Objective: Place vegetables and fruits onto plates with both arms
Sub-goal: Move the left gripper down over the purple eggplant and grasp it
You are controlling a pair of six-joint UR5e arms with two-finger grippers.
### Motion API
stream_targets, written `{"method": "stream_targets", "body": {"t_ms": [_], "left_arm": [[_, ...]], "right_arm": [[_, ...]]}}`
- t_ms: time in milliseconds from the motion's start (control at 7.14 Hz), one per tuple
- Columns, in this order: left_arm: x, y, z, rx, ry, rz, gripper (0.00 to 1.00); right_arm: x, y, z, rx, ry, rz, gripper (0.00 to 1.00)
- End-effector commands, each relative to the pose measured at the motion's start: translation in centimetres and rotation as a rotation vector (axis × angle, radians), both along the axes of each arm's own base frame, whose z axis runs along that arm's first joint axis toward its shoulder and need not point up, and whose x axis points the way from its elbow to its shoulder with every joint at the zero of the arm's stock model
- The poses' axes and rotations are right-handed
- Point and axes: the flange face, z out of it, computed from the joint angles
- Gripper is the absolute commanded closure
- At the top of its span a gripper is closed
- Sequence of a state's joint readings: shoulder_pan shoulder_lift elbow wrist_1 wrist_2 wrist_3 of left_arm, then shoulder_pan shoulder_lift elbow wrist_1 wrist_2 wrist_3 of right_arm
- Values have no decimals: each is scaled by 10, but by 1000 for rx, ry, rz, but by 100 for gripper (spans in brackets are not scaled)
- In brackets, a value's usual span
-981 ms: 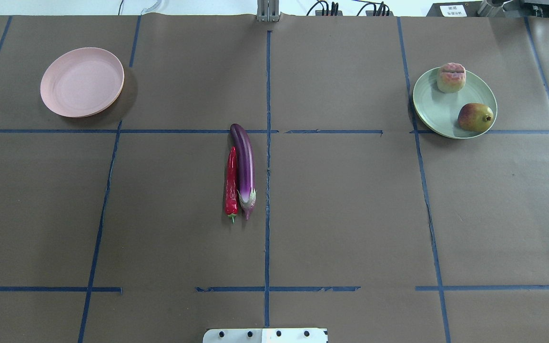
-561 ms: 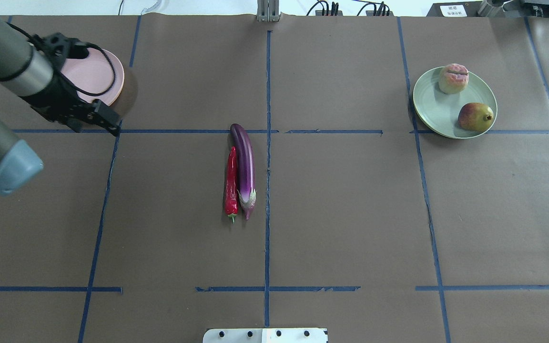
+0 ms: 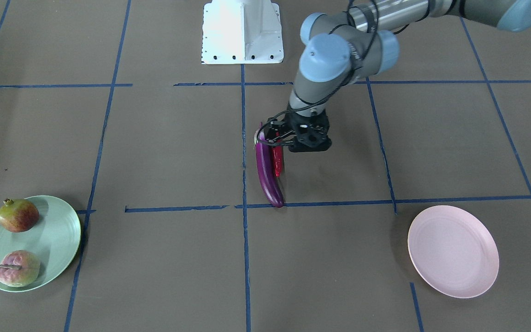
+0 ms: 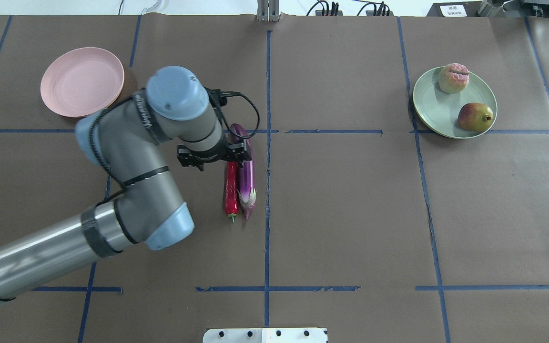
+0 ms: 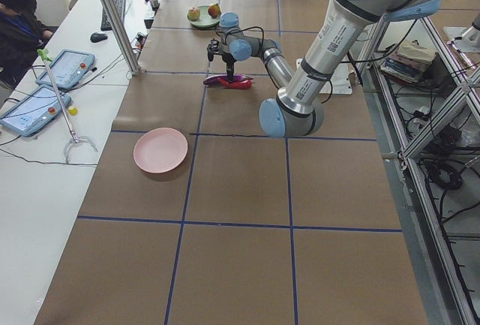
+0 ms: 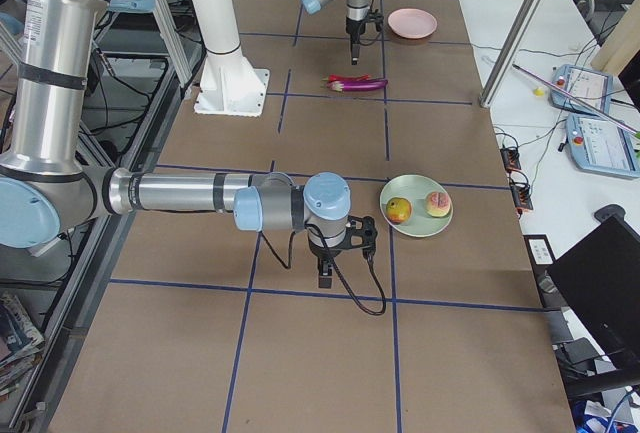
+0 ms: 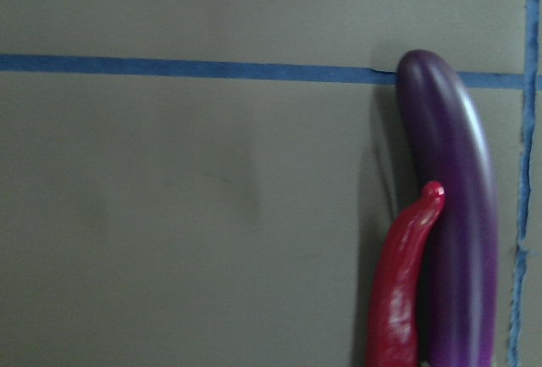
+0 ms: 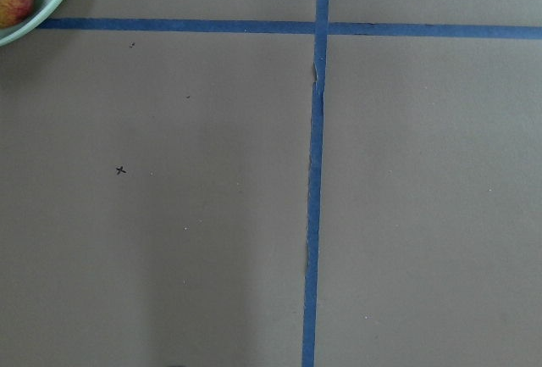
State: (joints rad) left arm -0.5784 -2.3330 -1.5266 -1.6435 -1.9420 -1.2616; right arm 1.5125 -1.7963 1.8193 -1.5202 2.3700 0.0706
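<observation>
The purple eggplant (image 4: 246, 176) and the red chili pepper (image 4: 230, 190) lie side by side at the table's middle, touching. My left gripper (image 4: 238, 155) hangs over their middle and looks open and empty. The left wrist view shows the eggplant (image 7: 453, 214) and the chili tip (image 7: 402, 291), with no fingers in it. The pink plate (image 4: 82, 82) is bare at the far left. The mint green plate (image 4: 439, 112) at the far right holds the pomegranate (image 4: 475, 116) and the bumpy fruit (image 4: 453, 78). My right gripper (image 6: 324, 275) shows only from the side, near the green plate; it is empty, but I cannot tell whether it is open or closed.
The white base block (image 4: 265, 335) sits at the near edge. Blue tape lines grid the brown table cover. A metal post (image 4: 267, 12) stands at the far edge. An operator and tablets (image 5: 45, 88) are at a side table.
My left arm has swept in from the left edge, past the pink plate, to above the middle of the eggplant and chili. The vegetables have not moved.
</observation>
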Motion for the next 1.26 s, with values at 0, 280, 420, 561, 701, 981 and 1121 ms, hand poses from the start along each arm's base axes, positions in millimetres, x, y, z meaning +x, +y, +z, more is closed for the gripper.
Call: {"method": "stream_targets", "body": {"t_ms": [0,280,420,561,701,981,1121], "left_arm": [[58,13,-16,0,-43,-9,2],[65,19,-9,-7,-55,2,28],[70,20,-5,-10,-63,7,29],[70,21,-5,-10,-63,9,35],[70,21,-5,-12,-66,8,66],[61,14,-13,-3,-53,-6,100],[30,-11,-28,13,-17,-51,100]], "right_arm": [[0,1,1,-2,0,0,0],[0,1,2,-3,2,0,0],[0,1,2,-5,2,0,0],[0,1,2,-4,5,0,0],[0,1,3,-6,5,0,0],[0,1,3,-6,5,0,0],[0,1,3,-6,5,0,0]]}}
